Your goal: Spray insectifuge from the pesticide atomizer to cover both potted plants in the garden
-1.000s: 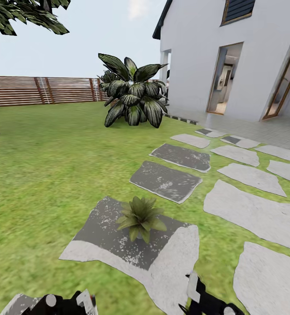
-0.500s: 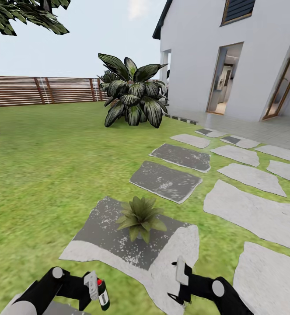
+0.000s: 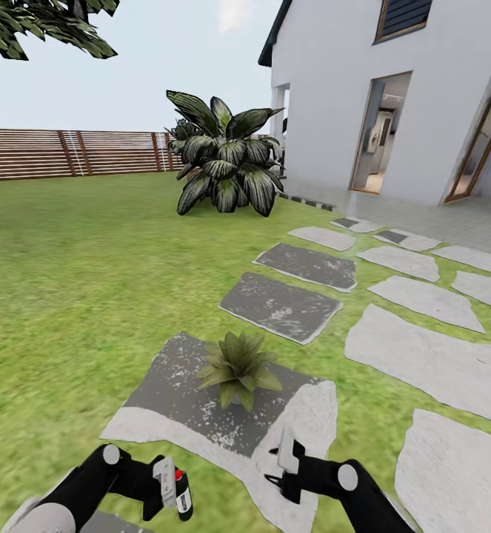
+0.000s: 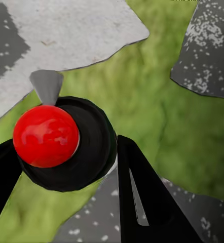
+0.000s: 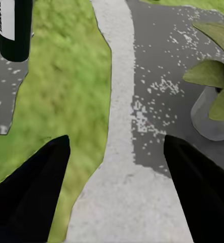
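While the left gripper (image 3: 172, 485) has its fingers closed on the pesticide atomizer (image 3: 182, 494) at the lower left of the head view, the bottle sits low and off to the side of the potted plant (image 3: 237, 368), which stands on a grey and white stepping stone (image 3: 201, 414) near the middle of the frame. The spray could miss from here. It may land on the grass (image 3: 89, 296) or the stone if the nozzle does not face the leaves. I cannot tell which way the nozzle points. In the left wrist view I see the bottle from above, with its red spot (image 4: 45, 135) and dark round body (image 4: 89, 147) between two black fingers (image 4: 142, 197). The bottle could also slip or tip if the hold is loose.

The right gripper (image 3: 284, 466) is at the lower middle of the head view. Its fingers (image 5: 36, 177) are wide apart and hold nothing. In the right wrist view the plant's grey pot (image 5: 211, 119) is at the right edge, cut off, and the lower part of the bottle (image 5: 13, 30) is at the upper left. This arm could bump the plant if it goes forward.

I see one potted plant here. The big dark bush (image 3: 223, 166) far back is a separate plant.
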Controlling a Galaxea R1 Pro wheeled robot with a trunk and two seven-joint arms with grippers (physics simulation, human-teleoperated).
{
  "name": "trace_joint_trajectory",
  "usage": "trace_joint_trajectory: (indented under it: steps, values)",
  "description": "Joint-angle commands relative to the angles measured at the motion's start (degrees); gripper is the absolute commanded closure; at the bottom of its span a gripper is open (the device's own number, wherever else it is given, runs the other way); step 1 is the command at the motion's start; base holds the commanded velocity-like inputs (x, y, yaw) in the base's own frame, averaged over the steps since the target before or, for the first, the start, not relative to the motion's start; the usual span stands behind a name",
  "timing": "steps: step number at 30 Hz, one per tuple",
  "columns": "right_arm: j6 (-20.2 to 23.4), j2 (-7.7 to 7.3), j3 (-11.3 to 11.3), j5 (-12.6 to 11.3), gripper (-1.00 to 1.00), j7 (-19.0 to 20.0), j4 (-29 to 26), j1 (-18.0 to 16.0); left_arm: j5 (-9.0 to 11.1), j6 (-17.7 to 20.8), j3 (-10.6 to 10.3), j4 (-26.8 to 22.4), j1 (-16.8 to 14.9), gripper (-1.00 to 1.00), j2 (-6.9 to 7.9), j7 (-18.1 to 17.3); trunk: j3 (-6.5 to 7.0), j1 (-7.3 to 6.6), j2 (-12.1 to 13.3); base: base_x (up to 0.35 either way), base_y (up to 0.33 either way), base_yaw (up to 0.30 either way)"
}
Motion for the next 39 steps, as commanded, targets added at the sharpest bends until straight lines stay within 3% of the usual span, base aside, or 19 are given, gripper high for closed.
trace_joint_trajectory:
  steps: [1,8,9,21,39]
  values:
    - [0.0,0.36,-0.1,0.5,1.00,0.4,-0.2,0.0,-0.8,-0.5,-0.3,-0.4,-0.3,1.00,-0.34,-0.2,-0.05,-0.01,0.0,0.000,0.000,0.000]
    - [1.1,2.62,-0.1,0.5,1.00,2.6,-1.1,-0.3,-2.9,-0.1,-2.5,-1.9,-1.1,1.00,-2.05,-0.2,-0.05,-0.01,0.0,0.000,0.000,0.000]
    - [1.1,5.41,-0.1,0.5,1.00,4.3,-1.5,-0.4,-4.5,-0.1,-5.2,-1.9,-1.1,1.00,-2.54,-0.2,-0.05,-0.01,0.0,0.000,0.000,0.000]
    - [1.1,6.62,0.0,0.5,1.00,4.6,-2.1,-0.5,-4.7,-0.1,-5.6,-2.1,-1.3,1.00,-5.87,0.3,-0.05,-0.01,0.0,0.000,0.000,0.000]
    - [1.1,6.74,-0.1,0.5,1.00,4.6,-2.1,-0.5,-4.4,-0.5,-5.7,-3.6,-1.9,1.00,-9.71,0.2,-0.05,-0.01,0.0,0.000,0.000,0.000]
